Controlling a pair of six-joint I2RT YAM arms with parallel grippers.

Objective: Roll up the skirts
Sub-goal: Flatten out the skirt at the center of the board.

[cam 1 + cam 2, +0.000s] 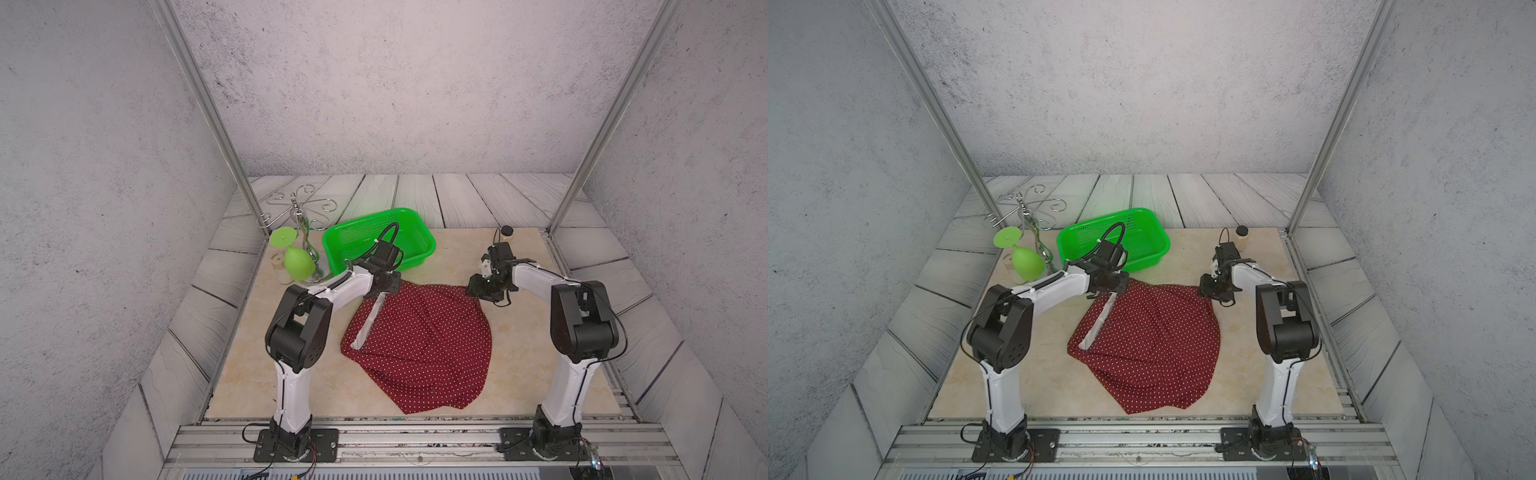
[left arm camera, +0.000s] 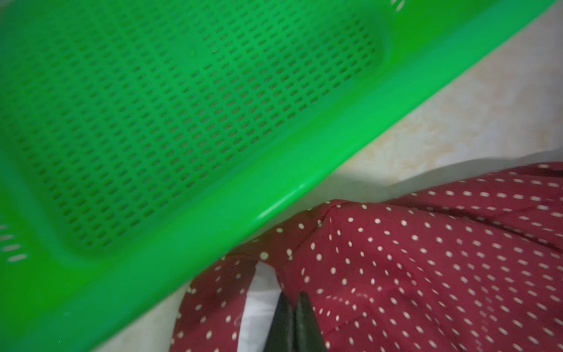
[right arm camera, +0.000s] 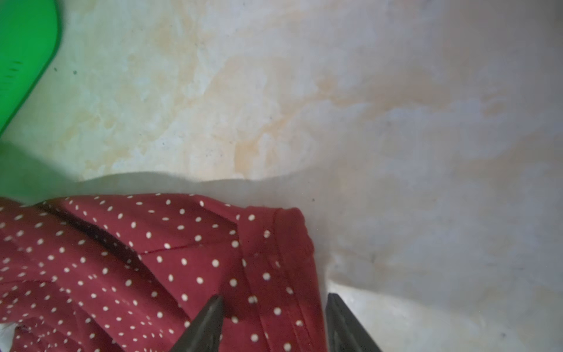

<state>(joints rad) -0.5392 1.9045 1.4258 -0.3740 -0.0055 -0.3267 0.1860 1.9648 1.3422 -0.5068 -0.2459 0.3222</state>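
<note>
— What have the left fingers got?

— On my left wrist feed, the left gripper (image 2: 293,294) has its fingers (image 2: 304,317) pinched together on the edge of the skirt (image 2: 426,259), right where the white lining (image 2: 262,289) shows. The feed is soft there, so I can't swear how much cloth sits between them. In both top views that corner looks drawn up to the gripper.

— And the right?

— The right gripper (image 3: 274,297) is released, jaws apart. One finger (image 3: 207,323) sits over the polka-dot cloth and its mate over bare tabletop (image 3: 396,122), with the skirt's stitched edge between them.

— Where does the skirt lie?

— I see it spread mostly flat and wrinkled in the middle of the marbled tabletop. Its far edge is just beside the green basket (image 1: 415,261), outside it.

— Anything else around?

— A green plastic goblet (image 1: 298,264) is bowl-downward against a wire stand (image 1: 300,208) at the far left. A small black-lidded jar (image 1: 506,233) stands at the far right, beyond the right gripper.
</note>
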